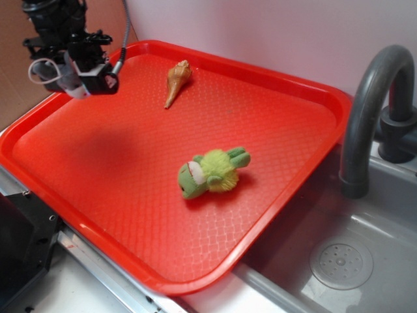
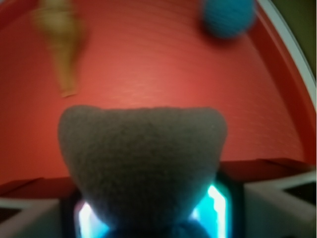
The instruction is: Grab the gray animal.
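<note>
The gray animal [image 2: 143, 158] fills the lower middle of the wrist view, a gray plush mass wedged between the two lit jaws. My gripper [image 2: 148, 210] is shut on it. In the exterior view the gripper [image 1: 73, 81] hangs above the far left corner of the red tray [image 1: 98, 195]. A bit of the gray animal [image 1: 65, 77] and its white string loop [image 1: 38, 69] stick out beside the fingers. The toy is lifted off the tray surface, and most of its body is hidden.
A green fuzzy plush [image 1: 212, 171] lies near the tray's middle. A tan cone-shaped toy [image 1: 177, 81] rests at the far edge. A blue knitted ball [image 2: 229, 17] shows only in the wrist view. A gray faucet [image 1: 371, 111] and sink [image 1: 339, 261] stand right of the tray.
</note>
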You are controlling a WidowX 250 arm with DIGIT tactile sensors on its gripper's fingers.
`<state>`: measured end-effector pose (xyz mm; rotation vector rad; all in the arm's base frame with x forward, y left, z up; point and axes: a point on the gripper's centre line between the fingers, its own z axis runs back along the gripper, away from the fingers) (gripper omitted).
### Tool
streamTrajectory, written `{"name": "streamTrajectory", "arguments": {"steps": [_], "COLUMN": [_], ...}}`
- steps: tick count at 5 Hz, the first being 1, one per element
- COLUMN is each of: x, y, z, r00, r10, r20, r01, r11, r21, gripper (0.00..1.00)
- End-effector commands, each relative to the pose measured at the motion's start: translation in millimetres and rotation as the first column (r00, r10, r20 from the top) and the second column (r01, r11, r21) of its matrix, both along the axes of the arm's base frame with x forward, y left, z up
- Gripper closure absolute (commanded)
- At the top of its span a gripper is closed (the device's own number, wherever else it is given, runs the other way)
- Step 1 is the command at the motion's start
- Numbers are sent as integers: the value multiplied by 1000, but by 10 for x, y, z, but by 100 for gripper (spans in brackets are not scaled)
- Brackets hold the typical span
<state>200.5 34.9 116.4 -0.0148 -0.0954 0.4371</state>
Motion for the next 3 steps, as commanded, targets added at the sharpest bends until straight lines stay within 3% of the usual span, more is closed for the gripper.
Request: {"name": "streamTrajectory", "arguments": {"steps": [1, 2, 3], "x": [-259, -337, -244], "y": [-537, -516, -483], "z": [830, 974, 846], "r00": [963, 966, 985], "r10": [-162, -104, -89], "r20": [214, 238, 150], "r01": [172, 128, 104], "r11": [984, 988, 990], "r21": [-33, -89, -94], "gripper": [100, 100, 100]}}
